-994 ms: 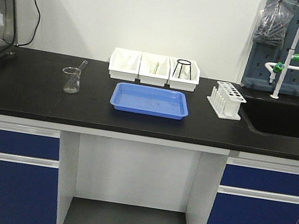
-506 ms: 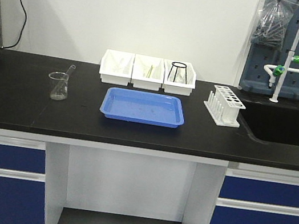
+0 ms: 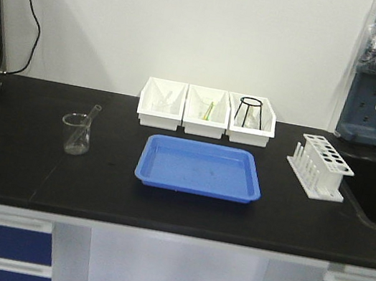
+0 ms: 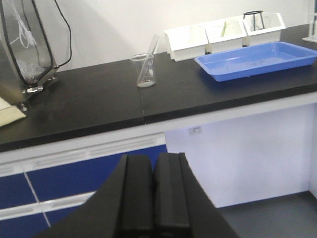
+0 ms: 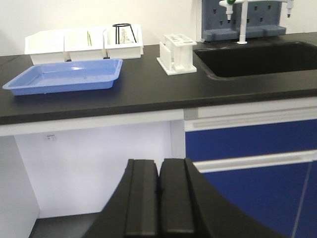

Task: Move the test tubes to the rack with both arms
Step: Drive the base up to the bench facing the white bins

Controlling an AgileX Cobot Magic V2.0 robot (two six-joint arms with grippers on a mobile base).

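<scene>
White rack point(image 3: 320, 166) is standing upright toward the counter's point(image 3: 18, 154) right end. Clear test tubes point(image 3: 164, 100) are lying, faintly visible, inside the leftmost bin point(image 3: 159, 116). Left gripper point(image 4: 154, 191) and right gripper point(image 5: 159, 196) are hanging with fingers pressed together.

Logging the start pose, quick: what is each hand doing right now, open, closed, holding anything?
Left black hand: closed, fingers pressed together, holding nothing.
Right black hand: closed, fingers pressed together, holding nothing.

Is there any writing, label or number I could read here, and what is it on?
No readable text anywhere.
Small sticker on the white panel under the counter: too blurred to read.
Rack, blue tray, beaker: no markings visible.
</scene>
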